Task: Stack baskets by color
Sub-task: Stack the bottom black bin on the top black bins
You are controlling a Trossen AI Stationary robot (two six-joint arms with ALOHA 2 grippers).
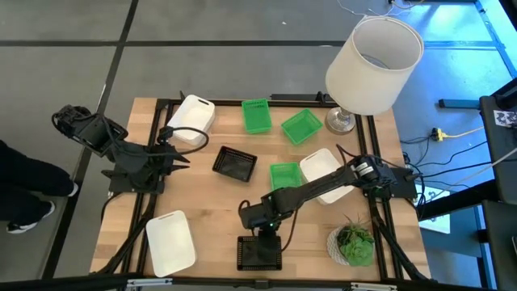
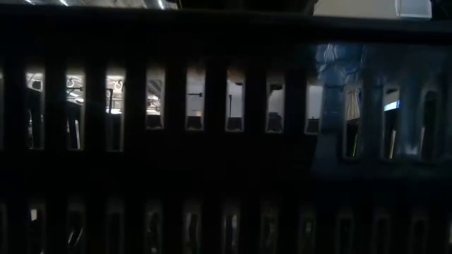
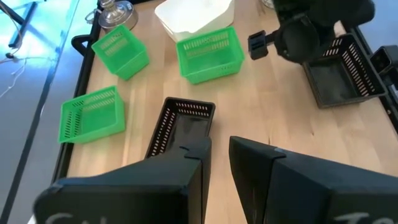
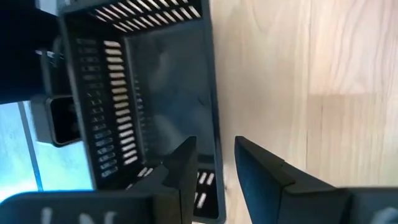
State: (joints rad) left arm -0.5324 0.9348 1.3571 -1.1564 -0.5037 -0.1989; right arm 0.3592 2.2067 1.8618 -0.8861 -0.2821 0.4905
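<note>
Two black baskets are in view: one (image 1: 234,163) rests on its base at the table's middle, the other (image 1: 258,252) at the near edge, its slotted wall (image 2: 226,176) filling the low view. My right gripper (image 4: 214,152) is open above this near basket, pointing steeply down. One finger is over the inside and one outside a long side wall (image 4: 213,124), with wood showing between wall and outer finger. My left gripper (image 3: 216,146) waits nearly closed at the table's left, aimed toward the middle black basket (image 3: 180,124). Three green baskets (image 1: 257,115) (image 1: 301,126) (image 1: 284,175) and three white baskets (image 1: 192,120) (image 1: 170,241) (image 1: 323,174) stand apart.
A big white lampshade (image 1: 373,65) on a metal foot stands at the far right corner. A small plant (image 1: 353,242) sits at the near right. My right arm (image 1: 323,184) crosses over the right-hand white basket. Bare wood lies between the left white baskets.
</note>
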